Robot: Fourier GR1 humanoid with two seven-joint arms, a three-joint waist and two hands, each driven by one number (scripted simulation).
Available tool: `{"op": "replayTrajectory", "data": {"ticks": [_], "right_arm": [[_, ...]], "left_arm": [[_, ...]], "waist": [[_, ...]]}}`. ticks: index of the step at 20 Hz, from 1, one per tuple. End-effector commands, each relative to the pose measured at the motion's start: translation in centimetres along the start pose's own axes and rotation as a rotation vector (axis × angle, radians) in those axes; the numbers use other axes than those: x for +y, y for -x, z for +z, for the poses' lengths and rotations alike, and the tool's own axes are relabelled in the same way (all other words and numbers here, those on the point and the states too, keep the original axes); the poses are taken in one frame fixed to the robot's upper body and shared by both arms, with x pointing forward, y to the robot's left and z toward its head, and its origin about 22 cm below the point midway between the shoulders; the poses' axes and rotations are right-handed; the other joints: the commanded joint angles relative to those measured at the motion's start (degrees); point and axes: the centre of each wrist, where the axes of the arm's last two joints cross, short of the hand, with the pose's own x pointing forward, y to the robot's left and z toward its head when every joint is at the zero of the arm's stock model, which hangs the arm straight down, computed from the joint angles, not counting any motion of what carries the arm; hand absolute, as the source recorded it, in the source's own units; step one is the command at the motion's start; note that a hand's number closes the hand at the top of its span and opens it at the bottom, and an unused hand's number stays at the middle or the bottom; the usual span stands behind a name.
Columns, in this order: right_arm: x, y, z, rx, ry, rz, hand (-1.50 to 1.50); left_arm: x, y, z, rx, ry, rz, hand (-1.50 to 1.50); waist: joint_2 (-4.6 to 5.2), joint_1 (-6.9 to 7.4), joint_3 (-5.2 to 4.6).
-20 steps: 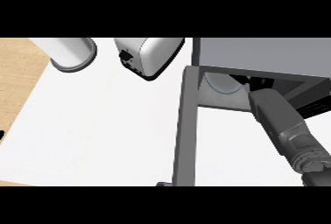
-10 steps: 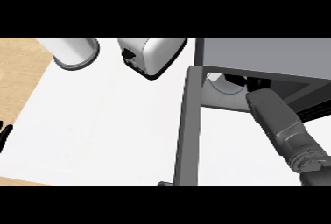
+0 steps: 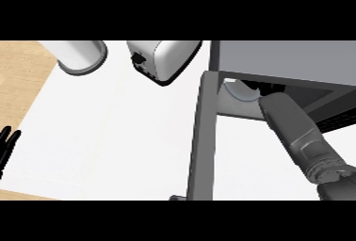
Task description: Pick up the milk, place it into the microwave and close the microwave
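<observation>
while the right forearm (image 3: 295, 132) runs up from the lower right corner and slants leftward into the open mouth of the microwave (image 3: 278, 59), the right hand (image 3: 262, 86) sits deep under the cabinet's top edge, showing only as a dark patch; whether it is clasped round anything cannot be told; just left of it, touching or nearly so, a pale rounded shape (image 3: 240, 92) sits inside the cavity; this is probably the microwave's turntable plate, though too little shows to be sure, and the milk is nowhere on the white counter (image 3: 111, 132); the door (image 3: 201, 141) stands swung out, its long edge running from the cavity's left corner down toward the view's lower edge, so the forearm lies just beside its inner face; by my reading, the next move depends on that arm drawing back along its own slant, down and right, before the door can swing shut; the left hand (image 3: 7, 147) rests at the far left edge, fingers straight and upward, well apart from the door; a white appliance (image 3: 163, 59) and a pale cylinder (image 3: 76, 55) stand along the counter's far side.
</observation>
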Motion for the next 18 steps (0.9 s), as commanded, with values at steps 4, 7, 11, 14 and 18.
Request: {"op": "replayTrajectory", "data": {"ticks": [4,7,11,14,18], "right_arm": [[1.1,-1.9,0.0,-0.009,-0.017,-0.004,-1.5],[1.5,-0.7,1.6,-0.016,-0.037,-0.031,-1.5],[1.3,-0.8,1.2,-0.012,-0.046,-0.047,-1.5],[2.0,-0.1,2.9,-0.012,-0.044,-0.05,-1.5],[1.7,-0.2,2.4,-0.007,-0.068,-0.088,-1.5]], "left_arm": [[0.1,0.1,-0.2,-0.001,0.02,0.001,-1.5],[0.4,0.1,-0.2,0.001,0.01,0.006,-1.5],[0.5,0.8,0.0,-0.003,-0.009,-0.001,-1.5],[-0.4,0.6,1.6,-0.007,-0.003,0.004,-1.5],[-0.1,0.8,1.0,-0.015,-0.022,-0.007,-1.5]], "waist": [[-0.47,0.29,-0.02],[-0.58,-0.66,0.07],[-0.51,-1.18,-0.02],[-1.23,-1.5,0.02],[-1.37,-2.36,-0.04]]}}
